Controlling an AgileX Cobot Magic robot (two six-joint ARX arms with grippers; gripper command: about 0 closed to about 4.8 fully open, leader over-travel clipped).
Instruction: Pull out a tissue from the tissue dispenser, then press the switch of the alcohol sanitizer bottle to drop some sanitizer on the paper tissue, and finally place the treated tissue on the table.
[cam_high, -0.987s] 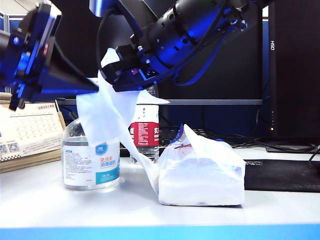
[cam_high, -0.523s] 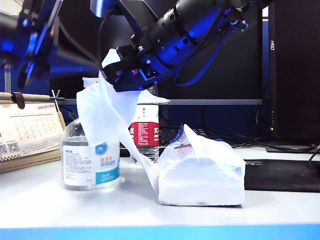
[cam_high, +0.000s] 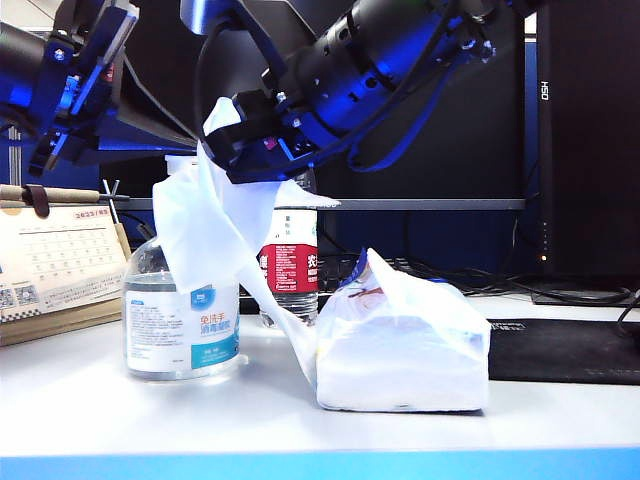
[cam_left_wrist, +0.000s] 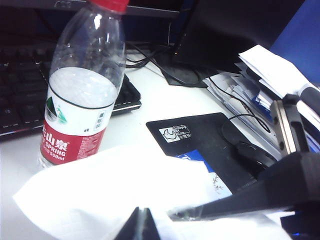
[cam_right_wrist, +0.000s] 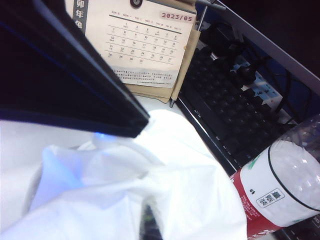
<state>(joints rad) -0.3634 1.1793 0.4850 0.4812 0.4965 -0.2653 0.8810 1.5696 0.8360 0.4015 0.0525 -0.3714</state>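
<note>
My right gripper (cam_high: 238, 160) reaches across to the left and is shut on the white tissue (cam_high: 205, 230). The tissue drapes over the alcohol sanitizer bottle (cam_high: 182, 320), and its tail runs down to the left side of the tissue dispenser (cam_high: 405, 350). The switch (cam_high: 180, 160) shows only as a white top above the tissue's edge. My left gripper (cam_high: 188, 142) hangs shut and empty just above it. In the left wrist view its joined fingertips (cam_left_wrist: 141, 225) hover over the tissue (cam_left_wrist: 110, 190). The right wrist view shows the tissue (cam_right_wrist: 165, 190) wrapped round the right gripper (cam_right_wrist: 150, 225).
A red-labelled water bottle (cam_high: 290, 265) stands behind the tissue. A desk calendar (cam_high: 55, 270) is at the left, a black mouse pad (cam_high: 565, 350) at the right, and a keyboard (cam_right_wrist: 225, 115) at the back. The white table (cam_high: 300, 425) has a blue front edge.
My left gripper has lifted away from the bottle's top. The right arm and the tissue have stayed where they were.
</note>
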